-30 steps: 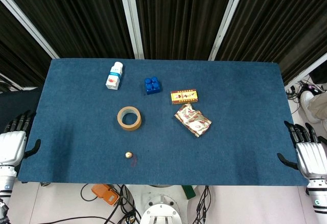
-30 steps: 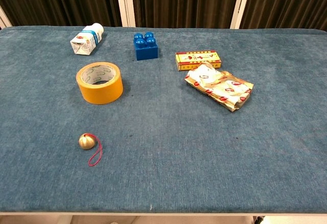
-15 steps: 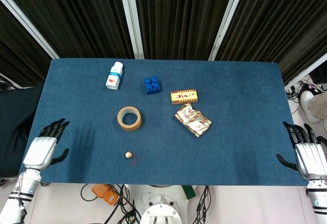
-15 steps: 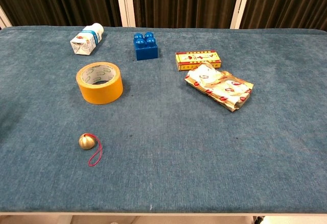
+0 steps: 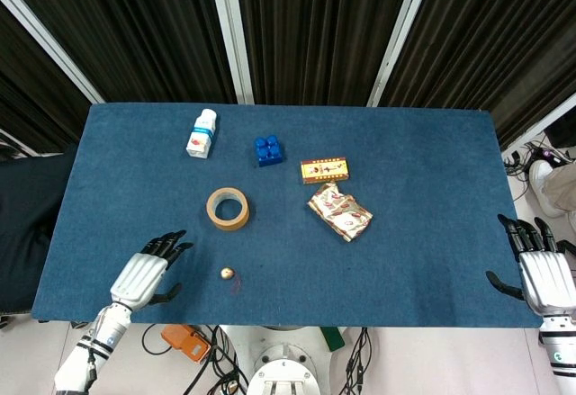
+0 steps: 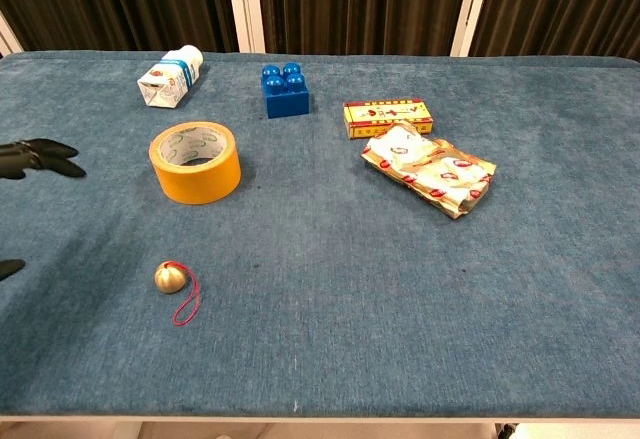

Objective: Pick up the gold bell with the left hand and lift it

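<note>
**Left robot hand closes the gap on the bell**

The left robot hand [image 5: 144,273] has swung in from the left edge of the tabletop [image 5: 432,143] and now hovers over the near-left part of the blue cloth, its fingers [image 5: 169,243] spread and pointing to the far right, holding nothing. A second ago it sat off the left edge; half a second ago it had only just crossed onto the cloth. In the chest view only its dark fingertips [image 6: 40,154] poke in at the left border.

The gold bell [image 5: 227,273] has not moved. It sits on the near part of the tabletop, just right of the hand and still apart from it, with its red cord [image 6: 186,299] looped on the cloth at its right and near side. So the approach is well under way, but no contact is made and the grasp and lift are still to come. By my reckoning the hand needs a short further travel to the right and then a drop onto the bell, which is small and round and could easily slip from the fingers.

Farther out, the tape roll [image 5: 228,209] lies just beyond the bell, near enough to watch for the fingers brushing it.

The right robot hand [image 5: 544,278] sits at the near-right corner, open and idle, in much the same place as before.
</note>
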Controlling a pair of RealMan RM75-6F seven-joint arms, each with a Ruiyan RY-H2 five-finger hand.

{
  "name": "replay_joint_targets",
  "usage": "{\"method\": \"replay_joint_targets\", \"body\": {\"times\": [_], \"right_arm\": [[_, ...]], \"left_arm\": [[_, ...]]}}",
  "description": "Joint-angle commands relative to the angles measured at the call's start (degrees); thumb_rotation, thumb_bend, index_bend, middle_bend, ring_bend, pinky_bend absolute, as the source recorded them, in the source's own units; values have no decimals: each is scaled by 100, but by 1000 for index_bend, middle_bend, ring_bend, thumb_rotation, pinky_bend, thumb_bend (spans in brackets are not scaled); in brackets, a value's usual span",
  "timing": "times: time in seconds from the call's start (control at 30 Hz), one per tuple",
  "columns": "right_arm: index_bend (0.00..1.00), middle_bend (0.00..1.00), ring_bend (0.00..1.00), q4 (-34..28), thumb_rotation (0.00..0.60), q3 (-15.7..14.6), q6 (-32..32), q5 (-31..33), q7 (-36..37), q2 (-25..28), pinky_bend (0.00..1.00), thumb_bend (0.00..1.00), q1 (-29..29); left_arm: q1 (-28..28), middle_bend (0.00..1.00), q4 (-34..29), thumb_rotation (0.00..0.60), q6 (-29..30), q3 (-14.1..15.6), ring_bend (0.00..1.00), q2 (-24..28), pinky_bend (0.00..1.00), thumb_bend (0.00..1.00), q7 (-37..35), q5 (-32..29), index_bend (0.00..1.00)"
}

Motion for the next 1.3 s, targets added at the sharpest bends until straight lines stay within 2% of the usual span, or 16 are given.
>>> {"method": "replay_joint_targets", "body": {"times": [0.03, 0.33, 0.83, 1.3], "right_arm": [[61, 203, 168, -6, 600, 1, -7, 6, -8, 0, 18, 323, 3], [61, 203, 168, -20, 600, 4, -10, 28, -32, -3, 18, 323, -1], [62, 203, 168, -13, 600, 20, -22, 63, 30, 17, 18, 323, 2], [62, 203, 168, -17, 600, 26, -22, 68, -12, 8, 18, 323, 7]], "left_arm": [[0, 0, -16, 600, 15, 44, 0, -64, 123, 301, 5, 36, 217], [-88, 0, -55, 600, -91, 156, 0, -399, 123, 278, 79, 177, 261], [-583, 0, 507, 600, -624, -241, 0, -1103, 123, 276, 265, -432, 304], [-761, 0, 799, 600, -802, -219, 0, -1314, 123, 276, 90, -701, 357]]}}
